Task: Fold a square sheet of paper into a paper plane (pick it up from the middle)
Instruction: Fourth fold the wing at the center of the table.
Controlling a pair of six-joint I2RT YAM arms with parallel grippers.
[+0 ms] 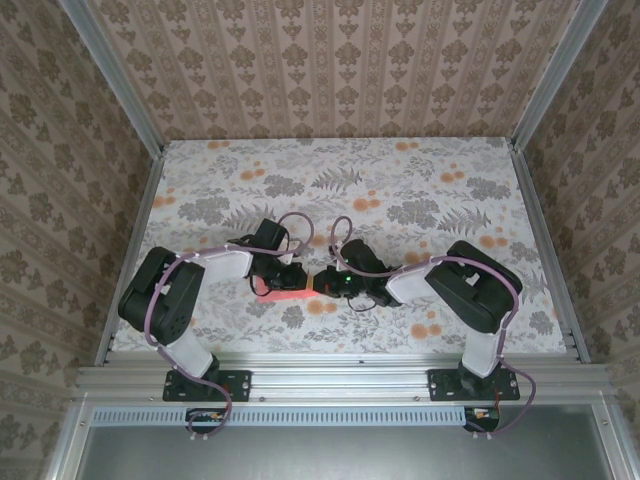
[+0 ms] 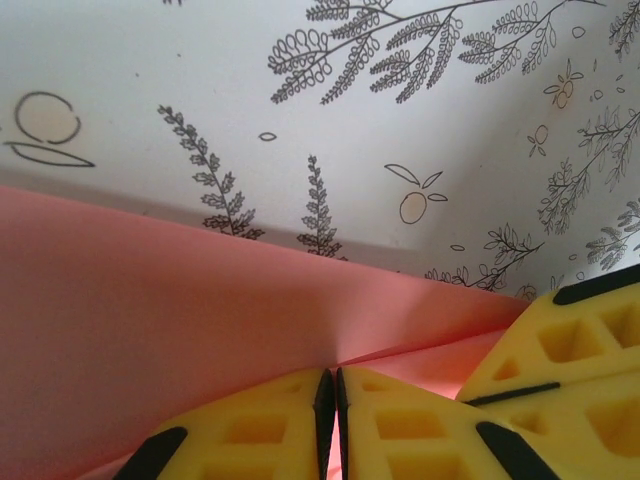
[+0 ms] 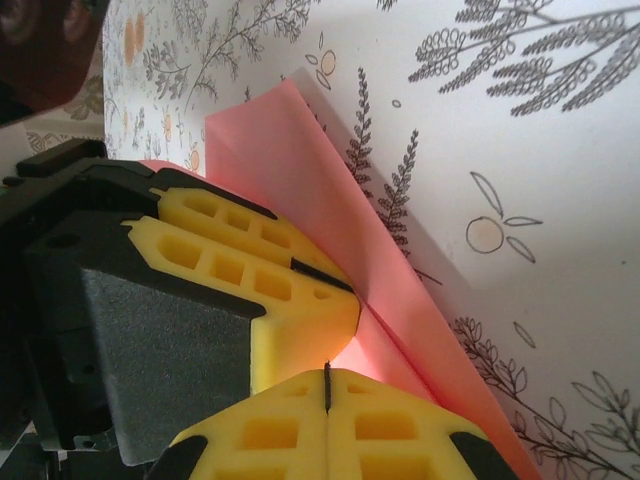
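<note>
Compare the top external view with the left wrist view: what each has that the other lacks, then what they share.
Top external: the left arm and right arm whole, the rail under their bases, patterned walls. Left wrist: the left gripper close up, yellow jaws shut on the pink paper. Shared: that paper on the floral table.

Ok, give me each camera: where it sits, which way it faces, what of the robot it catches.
Top external: above and behind the bases, facing down at the floral table; left arm and right arm meet over the pink paper.
Left wrist: low over the paper, facing along it; own jaws shut at bottom, right jaws at right.
Right wrist: low, facing along the paper's fold; own jaws shut at bottom, left jaws at left.
Shared: both wrist views show the paper and each other's jaws.
</note>
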